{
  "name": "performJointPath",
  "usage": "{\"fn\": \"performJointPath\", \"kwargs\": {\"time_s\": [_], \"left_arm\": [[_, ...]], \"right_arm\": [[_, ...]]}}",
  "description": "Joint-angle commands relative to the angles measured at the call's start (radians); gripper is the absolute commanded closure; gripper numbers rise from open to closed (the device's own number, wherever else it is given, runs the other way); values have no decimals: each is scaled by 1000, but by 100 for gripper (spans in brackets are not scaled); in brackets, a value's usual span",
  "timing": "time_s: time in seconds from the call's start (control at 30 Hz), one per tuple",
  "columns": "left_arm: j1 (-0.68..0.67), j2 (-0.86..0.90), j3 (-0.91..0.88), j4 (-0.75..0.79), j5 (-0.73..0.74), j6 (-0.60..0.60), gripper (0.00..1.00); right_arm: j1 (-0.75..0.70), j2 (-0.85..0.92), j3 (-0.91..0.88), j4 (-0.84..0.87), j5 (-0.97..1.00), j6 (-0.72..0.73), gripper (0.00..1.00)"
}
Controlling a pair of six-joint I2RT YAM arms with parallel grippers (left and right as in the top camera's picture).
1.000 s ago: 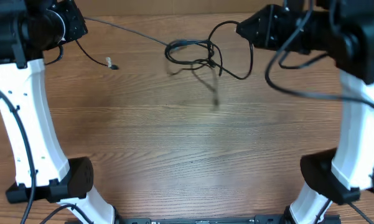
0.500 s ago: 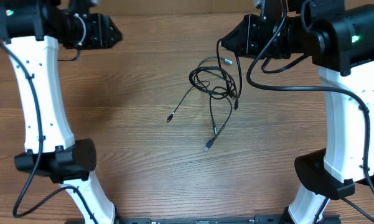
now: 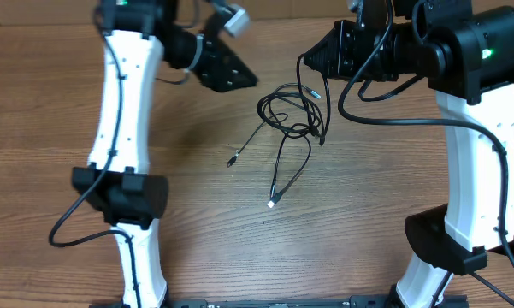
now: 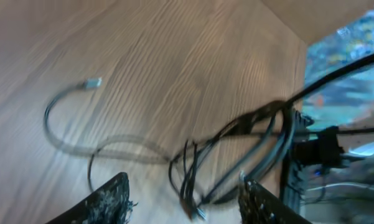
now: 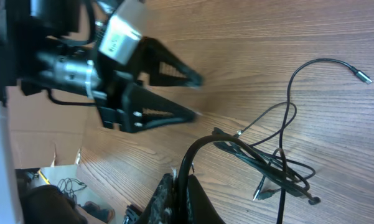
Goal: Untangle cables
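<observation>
While my right tool (image 5: pixel 179 199) clenches the limp, light cables (image 3: pixel 291 115), my released left tool (image 5: pixel 197 96) should take a free strand.

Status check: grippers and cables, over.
Left gripper open, empty, short of the cables. Right gripper shut on one loop. Bundle knotted, plug ends dangling above table. No obstruction seen.

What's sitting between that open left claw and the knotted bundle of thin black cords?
Nothing visible. Only bare wooden table lies between the left claw and the knotted bundle of thin black cords. Its path looks clear, as far as these views show.
</observation>
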Motion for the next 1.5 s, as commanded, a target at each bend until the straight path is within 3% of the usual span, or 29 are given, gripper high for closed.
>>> {"fn": "performJointPath", "kwargs": {"time_s": [0.0,0.2,0.27,0.33,0.43,0.53,0.57,0.6,0.7,0.83,1.0,1.23,1.47], "left_arm": [[-68,28,7,59,59,82,44],[-141,68,7,117,55,82,47],[-151,82,7,115,47,82,51],[-153,91,7,109,26,81,63],[-145,91,8,101,3,80,65],[-112,77,14,96,13,51,53],[-87,61,17,92,34,34,40],[-72,51,17,89,47,27,36],[-31,23,17,42,90,30,29],[-26,21,17,-63,125,162,30],[-45,21,16,-63,135,200,31],[-53,21,16,-63,161,209,32],[-104,28,16,-63,134,201,41]], "right_arm": [[9,-8,1,6,-2,1,96],[9,-8,1,6,-2,1,96],[8,-8,1,6,-1,1,96],[8,-8,0,6,0,0,96],[8,-8,0,6,8,0,96],[8,-8,0,6,8,0,96],[8,-8,0,6,8,0,96],[8,-8,0,6,8,0,96],[8,-8,0,6,8,1,96],[8,-7,0,6,8,1,96],[8,-7,0,6,7,1,96],[8,-7,0,6,7,1,96],[8,-7,0,19,8,-3,96]]}}
